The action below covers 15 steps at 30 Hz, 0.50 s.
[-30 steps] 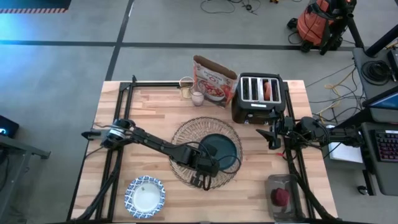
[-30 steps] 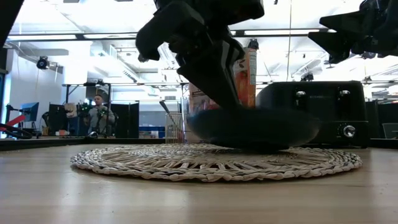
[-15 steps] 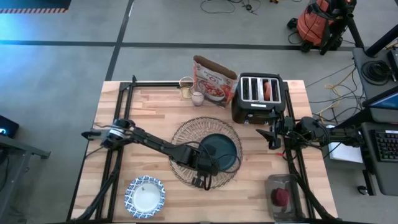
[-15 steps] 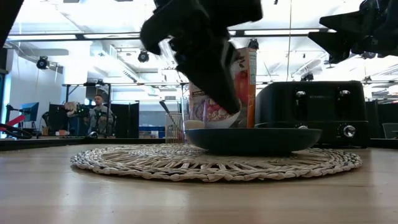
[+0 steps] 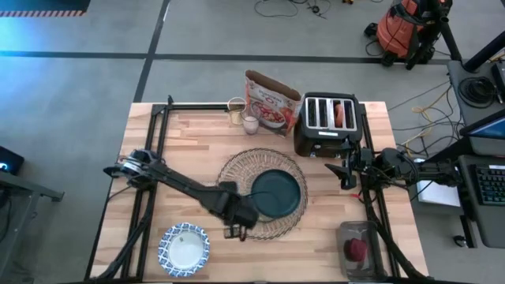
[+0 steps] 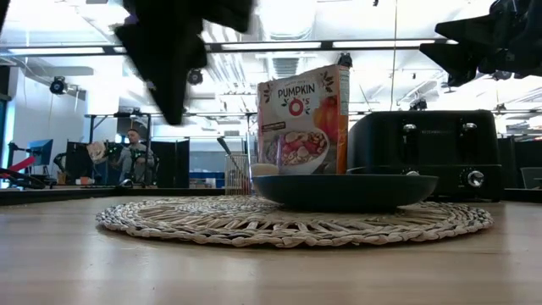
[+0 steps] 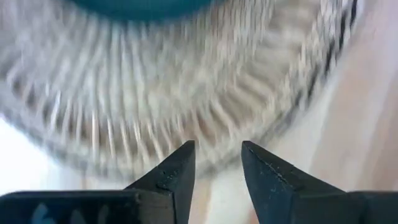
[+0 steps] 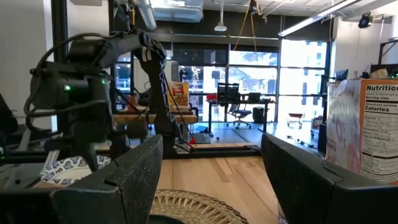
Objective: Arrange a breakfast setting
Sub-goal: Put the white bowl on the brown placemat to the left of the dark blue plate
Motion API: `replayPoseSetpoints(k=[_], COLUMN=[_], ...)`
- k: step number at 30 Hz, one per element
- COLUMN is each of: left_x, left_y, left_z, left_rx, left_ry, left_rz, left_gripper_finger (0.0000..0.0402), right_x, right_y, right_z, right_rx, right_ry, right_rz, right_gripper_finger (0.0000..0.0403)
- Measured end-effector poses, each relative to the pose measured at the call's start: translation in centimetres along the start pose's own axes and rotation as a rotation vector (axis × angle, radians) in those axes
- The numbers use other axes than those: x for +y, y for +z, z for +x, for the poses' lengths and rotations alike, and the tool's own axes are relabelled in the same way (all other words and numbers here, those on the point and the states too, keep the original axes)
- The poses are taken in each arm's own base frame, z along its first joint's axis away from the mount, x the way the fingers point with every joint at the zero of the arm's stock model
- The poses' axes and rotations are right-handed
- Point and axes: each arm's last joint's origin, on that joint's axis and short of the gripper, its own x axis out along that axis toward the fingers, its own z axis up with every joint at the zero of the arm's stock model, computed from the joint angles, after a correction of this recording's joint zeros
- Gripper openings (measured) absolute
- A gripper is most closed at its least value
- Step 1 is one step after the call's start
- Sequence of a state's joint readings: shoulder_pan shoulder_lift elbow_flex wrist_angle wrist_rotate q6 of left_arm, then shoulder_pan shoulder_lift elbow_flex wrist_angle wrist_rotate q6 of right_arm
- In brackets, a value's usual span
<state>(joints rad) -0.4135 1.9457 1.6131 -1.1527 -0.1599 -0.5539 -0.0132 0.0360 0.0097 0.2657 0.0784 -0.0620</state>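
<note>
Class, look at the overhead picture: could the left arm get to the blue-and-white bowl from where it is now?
Probably yes. The left gripper, open and empty, hangs by the placemat's near edge, and only bare table lies between it and the bowl.

You see two dark, near-black arms built of slim jointed links. The left arm [image 5: 185,189] carries a pale silvery fitting at its base end. Its gripper [image 7: 217,163] has two black, wedge-shaped fingers [image 7: 177,169] with matte, faintly grainy faces. The right gripper [image 8: 211,168] shows broad, speckled black fingers.
</note>
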Motion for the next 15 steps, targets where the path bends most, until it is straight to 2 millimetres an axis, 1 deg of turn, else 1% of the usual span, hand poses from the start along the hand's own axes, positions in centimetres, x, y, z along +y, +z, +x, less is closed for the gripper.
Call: replayPoseSetpoints(k=[4,7,11,15], left_x=[-0.5,-1.0,-1.6,-2.1], left_y=[-3.0,-5.3,-8.7,-11.4], left_z=[-2.7,-3.7,-3.3,-1.7], left_rx=[0.031,0.068,0.139,0.201], left_ry=[0.026,0.062,0.086,0.066], left_rz=[-0.095,-0.16,-0.225,-0.248], left_gripper_finger=[0.0132,0.0144,0.0159,0.0164], right_x=[0.0,0.0,0.0,0.0], right_y=[0.0,0.0,0.0,0.0], right_z=[0.0,0.0,0.0,0.0], right_rx=[0.0,0.0,0.0,0.0], right_ry=[0.0,0.0,0.0,0.0], right_rz=[0.0,0.001,0.001,0.001], right_gripper_finger=[0.026,0.026,0.026,0.026])
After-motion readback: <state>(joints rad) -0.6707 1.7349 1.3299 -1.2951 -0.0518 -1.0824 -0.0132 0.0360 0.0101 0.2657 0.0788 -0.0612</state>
